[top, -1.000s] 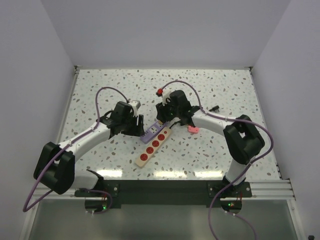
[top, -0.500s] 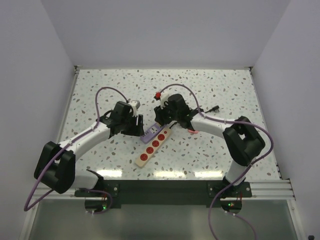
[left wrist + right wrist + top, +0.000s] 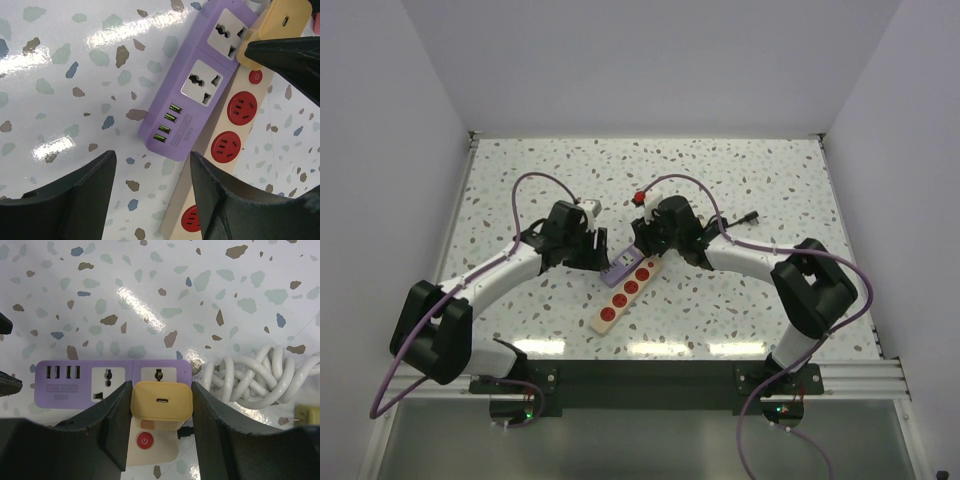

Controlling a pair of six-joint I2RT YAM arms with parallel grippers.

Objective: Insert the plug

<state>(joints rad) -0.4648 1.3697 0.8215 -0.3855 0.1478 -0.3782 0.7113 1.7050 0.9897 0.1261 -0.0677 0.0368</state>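
Right claw [image 3: 161,415] is clamping square yellow plastic plug [image 3: 161,400] by purple power strip [image 3: 80,382]; left claw [image 3: 150,172] is hovering wide open nearby.

The tabletop [image 3: 200,270] is showing white, speckled brown, blue and grey-green. The power strip [image 3: 212,59] is showing purple with white socket faces, the other strip [image 3: 235,127] cream with red sockets. The plug [image 3: 161,405] is showing yellow, the coiled cable [image 3: 255,375] white.

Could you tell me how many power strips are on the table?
2: a purple power strip and a beige power strip lie side by side, partly under the yellow plug.
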